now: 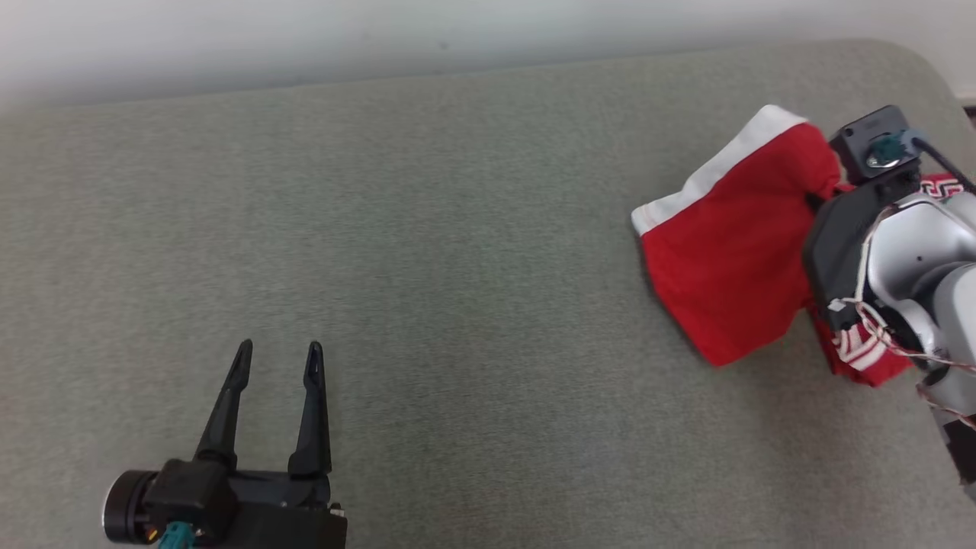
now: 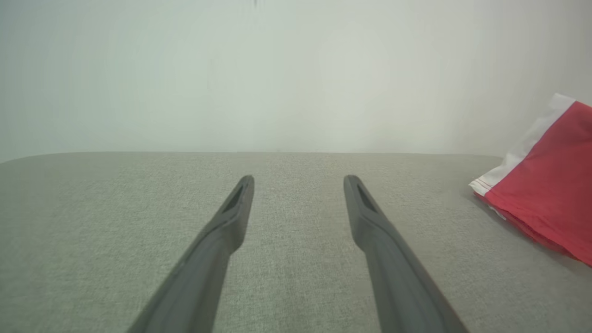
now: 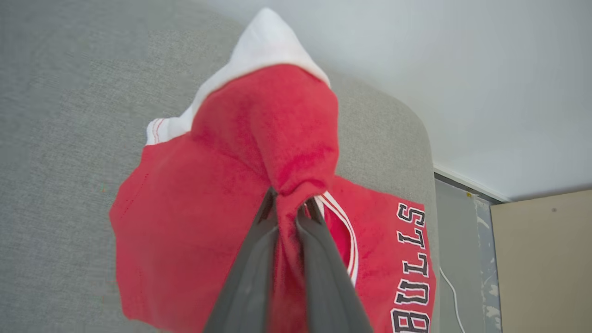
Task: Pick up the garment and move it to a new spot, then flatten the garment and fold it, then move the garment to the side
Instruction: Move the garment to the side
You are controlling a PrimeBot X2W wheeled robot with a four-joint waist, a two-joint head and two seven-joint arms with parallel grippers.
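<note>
A wide grey-green woven fabric surface (image 1: 457, 229) with a rounded far corner lies in front of a pale plain wall (image 1: 305, 38).

At the far right of this surface, the right gripper (image 3: 290, 208) is closed on cloth. Its two long dark fingers (image 3: 249, 277) stand almost together, and a bunch of a soft red garment (image 3: 208, 208) is pinched between their tips. The cloth is gathered into tight folds at this point and spreads out from it on all sides. A white band (image 3: 263, 46) runs along the edge of the garment that is farthest from the fingers. Beside the fingers there are thin white stripes (image 3: 342, 222) and black block lettering "BULLS" (image 3: 411, 277).

In the head view, the red garment sits near the right edge, and a faint shadow lies under its lower left border. The pale right forearm (image 1: 915, 252), with its black wrist camera (image 1: 877, 141) and loose thin wires, covers the right part of the garment. Past the rounded corner, the right wrist view shows a beige panel (image 3: 541, 259) and a thin white cable (image 3: 451, 291).

The left gripper (image 1: 278, 351) is at the lower left, well apart from the garment. Its fingers are spread wide with nothing between them, and they point over bare fabric toward the wall.
</note>
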